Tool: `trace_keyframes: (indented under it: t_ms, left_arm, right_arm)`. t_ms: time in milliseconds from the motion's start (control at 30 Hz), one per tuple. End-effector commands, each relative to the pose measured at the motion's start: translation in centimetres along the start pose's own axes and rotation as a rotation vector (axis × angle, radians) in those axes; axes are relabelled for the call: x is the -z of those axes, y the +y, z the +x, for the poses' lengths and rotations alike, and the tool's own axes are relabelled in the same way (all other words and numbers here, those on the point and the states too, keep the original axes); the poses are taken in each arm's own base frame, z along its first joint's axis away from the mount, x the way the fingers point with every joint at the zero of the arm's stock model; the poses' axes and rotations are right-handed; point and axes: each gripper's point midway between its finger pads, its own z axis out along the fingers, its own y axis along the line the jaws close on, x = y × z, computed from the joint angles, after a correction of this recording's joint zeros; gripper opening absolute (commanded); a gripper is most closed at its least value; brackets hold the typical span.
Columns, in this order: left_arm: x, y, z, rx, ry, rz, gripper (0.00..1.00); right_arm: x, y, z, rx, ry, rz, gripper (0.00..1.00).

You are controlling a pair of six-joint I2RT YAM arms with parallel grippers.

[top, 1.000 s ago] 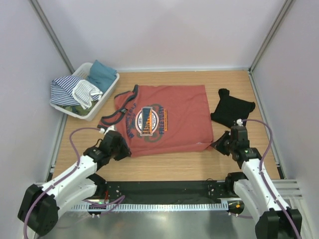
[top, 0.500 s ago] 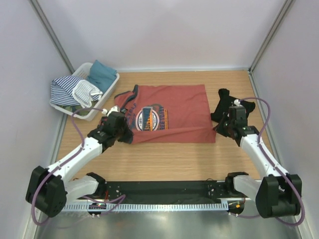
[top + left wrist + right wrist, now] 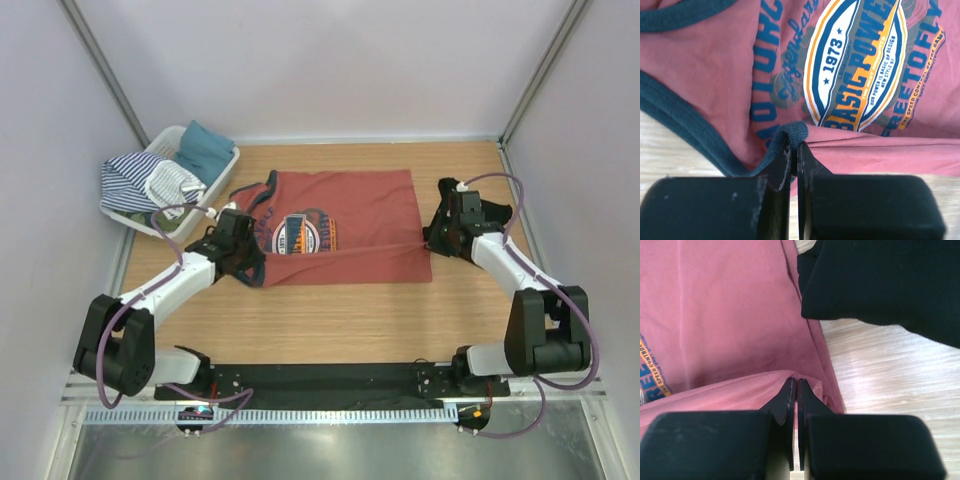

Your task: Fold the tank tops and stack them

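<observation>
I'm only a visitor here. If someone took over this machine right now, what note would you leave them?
Left gripper: shut on the red tank top, at its navy-edged near corner.
Right gripper: shut on its other near corner.
Black tank top: folded on the table, right of the red one.
Done: red top's near edge brought partway over the print.
Left: finish that fold, stack both.
</observation>
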Motion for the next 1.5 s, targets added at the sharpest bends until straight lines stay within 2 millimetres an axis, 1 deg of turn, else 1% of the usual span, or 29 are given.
trace_keyframes:
  t_ms: [0, 133, 167, 233, 367, 400, 567, 667, 733, 767, 800, 833, 867, 900, 933, 967, 1067, 1100, 1133, 1167, 1200, 1233, 1267, 1300, 1333, 1367, 1400, 1433, 1467]
  left_arm:
    - [-0.5, -0.7, -2.3, -0.041, -0.061, 0.005, 0.0]
    - [-1.3, -0.7, -2.8, -0.056, -0.063, -0.017, 0.0]
    - [-1.6, -0.5, -2.8, -0.058, -0.06, -0.026, 0.0]
    - [-1.6, -0.6, -3.3, -0.064, -0.071, -0.032, 0.0]
    - [-1.9, -0.5, -3.8, -0.072, -0.082, -0.05, 0.0]
    - [-1.9, -0.4, -4.0, -0.073, -0.088, -0.058, 0.0]
    - [-2.5, -0.3, -4.7, -0.078, -0.095, -0.073, 0.0]
    - [-3.3, -0.1, -4.8, -0.085, -0.084, -0.092, 0.0]
    - [-4.0, 0.0, -4.9, -0.091, -0.08, -0.111, 0.0]
    - [-4.2, -0.3, -5.4, -0.096, -0.087, -0.111, 0.02]
    - [-4.4, -0.1, -5.4, -0.099, -0.082, -0.122, 0.06]
    - [-4.9, -0.1, -5.3, -0.106, -0.072, -0.127, 0.13]
    - [-5.0, -0.1, -5.5, -0.11, -0.074, -0.131, 0.18]
    - [-4.9, -0.6, -6.0, -0.109, -0.084, -0.121, 0.24]
    - [-4.9, -0.8, -6.2, -0.107, -0.092, -0.117, 0.27]
    - [-4.7, -1.2, -6.5, -0.105, -0.098, -0.1, 0.29]
    - [-4.3, -2.3, -7.7, -0.101, -0.134, -0.065, 0.34]
    - [-4.2, -2.7, -8.0, -0.104, -0.142, -0.057, 0.38]
    - [-4.0, -2.9, -8.3, -0.107, -0.147, -0.054, 0.44]
    - [-3.6, -3.1, -8.6, -0.106, -0.155, -0.048, 0.54]
    - [-3.4, -3.0, -8.6, -0.109, -0.158, -0.05, 0.58]
    - [-3.1, -3.0, -8.5, -0.114, -0.161, -0.047, 0.59]
    - [-2.4, -3.1, -8.9, -0.117, -0.178, -0.037, 0.6]
    - [-2.3, -2.5, -8.5, -0.12, -0.177, -0.048, 0.6]
    - [-2.0, -2.4, -8.4, -0.122, -0.178, -0.045, 0.6]
    - [-1.9, -2.1, -7.8, -0.132, -0.167, -0.048, 0.6]
    - [-1.5, -2.0, -7.6, -0.132, -0.163, -0.043, 0.62]
    - [-1.5, -1.7, -7.1, -0.133, -0.148, -0.046, 0.64]
    - [-1.4, -1.4, -6.7, -0.133, -0.139, -0.049, 0.66]
  right_arm:
    - [-0.3, 0.6, -2.9, 0.026, -0.073, 0.005, 0.01]
    - [-0.7, 0.9, -3.3, 0.027, -0.074, 0.007, 0.01]
    - [-0.6, 1.2, -3.7, 0.028, -0.082, 0.002, 0.01]
    - [-1.0, 1.2, -3.7, 0.034, -0.074, 0.013, 0.01]
    - [-1.5, 1.9, -4.4, 0.043, -0.075, 0.013, 0.01]
    - [-1.9, 1.9, -4.2, 0.044, -0.063, 0.019, 0.01]
    - [-2.9, 1.7, -4.6, 0.044, -0.058, 0.045, 0.01]
    - [-3.9, 1.7, -4.5, 0.042, -0.05, 0.057, 0.02]
    - [-4.4, 1.7, -4.6, 0.04, -0.053, 0.068, 0.06]
    - [-4.6, 1.7, -4.8, 0.037, -0.057, 0.072, 0.1]
    - [-4.7, 1.7, -4.9, 0.037, -0.057, 0.077, 0.15]
    - [-4.7, 2.0, -5.3, 0.037, -0.067, 0.077, 0.19]
    - [-4.6, 1.9, -5.5, 0.034, -0.07, 0.082, 0.21]
    - [-4.4, 2.0, -5.9, 0.03, -0.084, 0.085, 0.25]
    - [-4.3, 2.1, -5.9, 0.032, -0.088, 0.084, 0.27]
    - [-3.7, 2.4, -6.3, 0.035, -0.107, 0.074, 0.27]
    - [-3.0, 2.2, -6.5, 0.039, -0.125, 0.083, 0.3]
    - [-2.6, 2.3, -6.6, 0.037, -0.133, 0.08, 0.35]
    - [-2.4, 2.1, -6.3, 0.04, -0.128, 0.087, 0.39]
    - [-2.2, 2.1, -6.1, 0.041, -0.129, 0.084, 0.44]
    - [-1.4, 2.3, -6.3, 0.039, -0.147, 0.073, 0.5]
    - [-1.3, 2.1, -5.4, 0.044, -0.131, 0.065, 0.5]
    - [-1.0, 2.2, -5.0, 0.045, -0.129, 0.052, 0.5]
    - [-0.7, 2.6, -4.4, 0.051, -0.125, 0.034, 0.5]
    - [-0.3, 2.4, -3.5, 0.056, -0.117, 0.021, 0.5]
    - [-0.1, 2.7, -2.6, 0.059, -0.099, -0.002, 0.51]
    - [-0.1, 2.7, -1.8, 0.066, -0.085, -0.006, 0.52]
    - [0.1, 2.6, -0.4, 0.078, -0.062, -0.014, 0.55]
    - [0.2, 2.6, 0.4, 0.074, -0.048, -0.017, 0.57]
